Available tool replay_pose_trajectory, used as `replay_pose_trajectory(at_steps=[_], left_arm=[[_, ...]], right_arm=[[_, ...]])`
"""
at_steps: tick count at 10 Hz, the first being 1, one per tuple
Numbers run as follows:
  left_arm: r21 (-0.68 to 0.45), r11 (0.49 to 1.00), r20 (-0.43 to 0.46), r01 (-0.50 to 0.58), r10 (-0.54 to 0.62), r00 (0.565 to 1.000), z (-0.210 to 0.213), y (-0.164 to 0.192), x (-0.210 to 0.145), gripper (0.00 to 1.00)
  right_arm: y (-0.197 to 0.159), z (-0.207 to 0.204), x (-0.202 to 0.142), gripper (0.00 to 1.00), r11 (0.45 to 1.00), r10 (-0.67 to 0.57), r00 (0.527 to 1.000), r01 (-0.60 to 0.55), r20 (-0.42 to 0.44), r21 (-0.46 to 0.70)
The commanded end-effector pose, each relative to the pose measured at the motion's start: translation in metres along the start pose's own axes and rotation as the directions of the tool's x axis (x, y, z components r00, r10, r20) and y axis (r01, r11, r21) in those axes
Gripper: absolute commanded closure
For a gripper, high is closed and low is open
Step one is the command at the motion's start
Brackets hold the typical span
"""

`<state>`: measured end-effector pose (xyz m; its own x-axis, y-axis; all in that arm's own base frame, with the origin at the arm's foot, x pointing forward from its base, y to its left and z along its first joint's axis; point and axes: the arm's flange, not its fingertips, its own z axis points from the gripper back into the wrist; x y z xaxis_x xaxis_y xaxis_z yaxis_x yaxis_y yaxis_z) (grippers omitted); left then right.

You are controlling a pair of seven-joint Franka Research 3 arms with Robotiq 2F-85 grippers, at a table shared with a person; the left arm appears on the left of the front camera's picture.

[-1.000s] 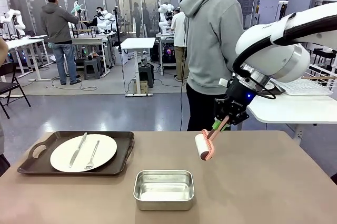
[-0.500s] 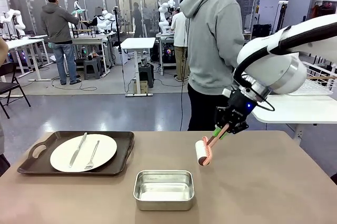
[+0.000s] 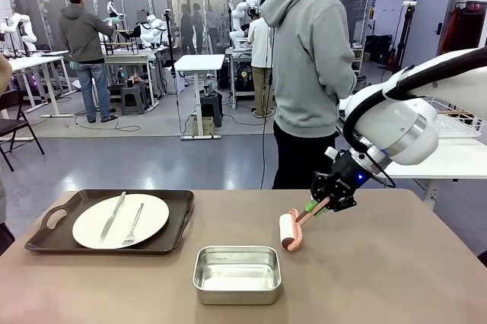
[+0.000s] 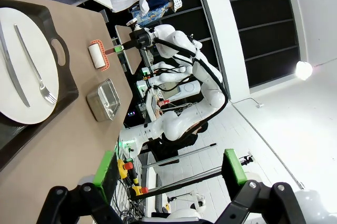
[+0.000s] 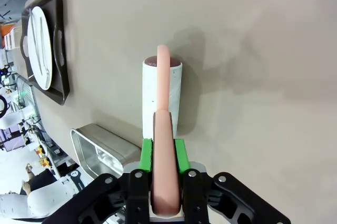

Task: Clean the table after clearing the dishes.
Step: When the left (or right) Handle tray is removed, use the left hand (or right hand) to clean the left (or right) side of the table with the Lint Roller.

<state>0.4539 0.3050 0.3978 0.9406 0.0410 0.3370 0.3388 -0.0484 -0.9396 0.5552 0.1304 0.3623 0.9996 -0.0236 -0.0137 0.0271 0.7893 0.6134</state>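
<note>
Your right fingers [image 5: 180, 156] clench the lint roller [image 3: 290, 231], left fingers [image 4: 108, 170] splayed; steer crooked and it could clip the steel pan [image 3: 237, 272]

Bright, even indoor light; sharp.

The right arm [image 3: 396, 122], at three o'clock in the front view, is a glossy white shell of rounded joints with a black cable [image 3: 348, 122] looping at the wrist, where a small blue light [image 3: 359, 178] glows. The right gripper [image 5: 163, 154] and the left gripper [image 4: 171, 167] are black with green pads [image 4: 108, 169].
</note>
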Motion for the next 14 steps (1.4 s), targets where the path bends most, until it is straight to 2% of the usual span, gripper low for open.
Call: replay_pose_trajectory(at_steps=[1,3,5,8,10,13,14], left_arm=[[0.014,1.000,0.005,0.013,-0.013,1.000,-0.001,-0.003,-0.005,0.00],[0.014,1.000,0.005,0.013,-0.013,1.000,-0.001,-0.003,-0.005,0.00],[0.014,1.000,0.005,0.013,-0.013,1.000,-0.001,-0.003,-0.005,0.00],[0.014,1.000,0.005,0.013,-0.013,1.000,-0.001,-0.003,-0.005,0.00],[0.014,1.000,0.005,0.013,-0.013,1.000,-0.001,-0.003,-0.005,0.00],[0.014,1.000,0.005,0.013,-0.013,1.000,-0.001,-0.003,-0.005,0.00],[0.014,1.000,0.005,0.013,-0.013,1.000,-0.001,-0.003,-0.005,0.00]], right_arm=[[-0.009,-0.009,-0.005,0.79,0.999,0.042,0.999,-0.043,0.013,0.023],[-0.030,-0.016,0.001,0.79,1.000,0.015,0.999,-0.015,-0.051,-0.015],[-0.057,-0.013,0.005,0.79,1.000,-0.004,1.000,0.003,-0.014,-0.025],[-0.098,0.004,0.000,0.79,0.996,-0.026,0.998,0.020,-0.058,-0.089],[-0.126,0.023,-0.005,0.79,0.996,-0.020,0.996,0.013,-0.085,-0.088],[-0.157,0.054,-0.018,0.79,0.970,-0.091,0.996,0.082,-0.027,-0.229],[-0.164,0.067,-0.024,0.79,0.957,-0.077,0.996,0.060,-0.050,-0.284]])
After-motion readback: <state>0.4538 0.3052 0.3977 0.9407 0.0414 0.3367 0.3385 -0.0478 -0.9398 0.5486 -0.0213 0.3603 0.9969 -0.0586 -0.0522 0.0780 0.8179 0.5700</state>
